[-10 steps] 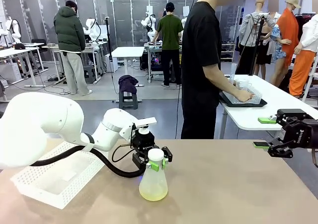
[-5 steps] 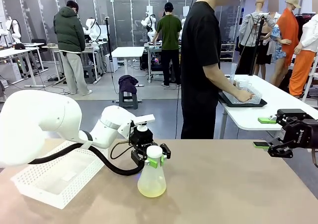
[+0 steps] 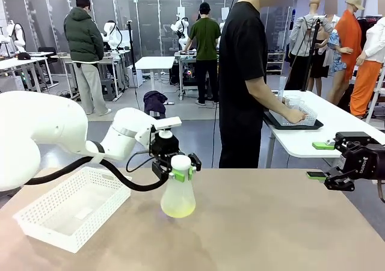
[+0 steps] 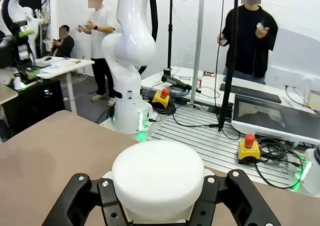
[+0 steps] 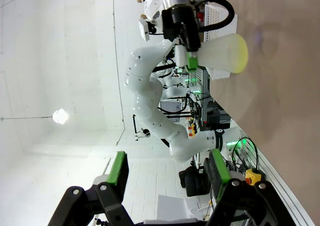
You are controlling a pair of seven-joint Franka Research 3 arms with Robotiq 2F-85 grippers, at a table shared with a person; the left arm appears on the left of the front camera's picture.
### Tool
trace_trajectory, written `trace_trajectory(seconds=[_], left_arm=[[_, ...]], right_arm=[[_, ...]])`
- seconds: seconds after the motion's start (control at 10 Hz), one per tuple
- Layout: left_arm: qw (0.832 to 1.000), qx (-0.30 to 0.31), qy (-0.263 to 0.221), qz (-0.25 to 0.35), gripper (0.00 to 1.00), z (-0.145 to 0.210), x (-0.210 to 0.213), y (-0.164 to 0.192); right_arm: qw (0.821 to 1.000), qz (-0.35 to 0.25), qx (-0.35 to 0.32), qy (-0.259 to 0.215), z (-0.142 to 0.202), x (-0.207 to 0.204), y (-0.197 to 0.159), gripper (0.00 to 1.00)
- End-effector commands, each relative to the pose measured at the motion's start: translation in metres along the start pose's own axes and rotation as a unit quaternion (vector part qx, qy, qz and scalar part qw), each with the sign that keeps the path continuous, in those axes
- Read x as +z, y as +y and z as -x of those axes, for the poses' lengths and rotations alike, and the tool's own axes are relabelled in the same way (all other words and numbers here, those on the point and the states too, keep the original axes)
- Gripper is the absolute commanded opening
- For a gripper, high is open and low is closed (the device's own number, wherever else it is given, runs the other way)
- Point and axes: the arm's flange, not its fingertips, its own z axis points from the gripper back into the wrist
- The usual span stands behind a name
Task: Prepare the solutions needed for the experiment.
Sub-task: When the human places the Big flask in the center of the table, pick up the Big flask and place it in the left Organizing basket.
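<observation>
My left claw (image 3: 181,175) is clamped on the neck of the flask (image 3: 178,196) just under its white cap (image 3: 180,161), low and centre-left in the front view. The flask seems lifted just clear of the table (image 3: 271,223). The solutions (image 3: 178,210) sit as a shallow yellow-green layer in its base. My right claw (image 3: 319,160) waits open and empty at the right edge. The white basket (image 3: 72,208) lies lower left. I judge this mid-task: flask picked up, mixing or delivery left.
</observation>
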Motion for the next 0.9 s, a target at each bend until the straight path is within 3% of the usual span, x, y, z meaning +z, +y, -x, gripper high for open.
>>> trace_trajectory(seconds=[0.0,0.4,0.8], left_arm=[[0.999,0.000,-0.023,-0.038,0.00,-0.030,0.023,-0.036],[0.987,-0.035,0.025,-0.152,0.00,-0.081,0.077,-0.111],[0.949,-0.041,0.025,-0.312,0.00,-0.085,0.142,-0.222]], right_arm=[[1.000,0.000,0.003,-0.001,0.000,0.000,0.002,0.81],[1.000,0.000,0.003,-0.001,0.000,0.000,0.002,0.81],[1.000,0.000,0.003,-0.001,0.000,0.000,0.002,0.81]])
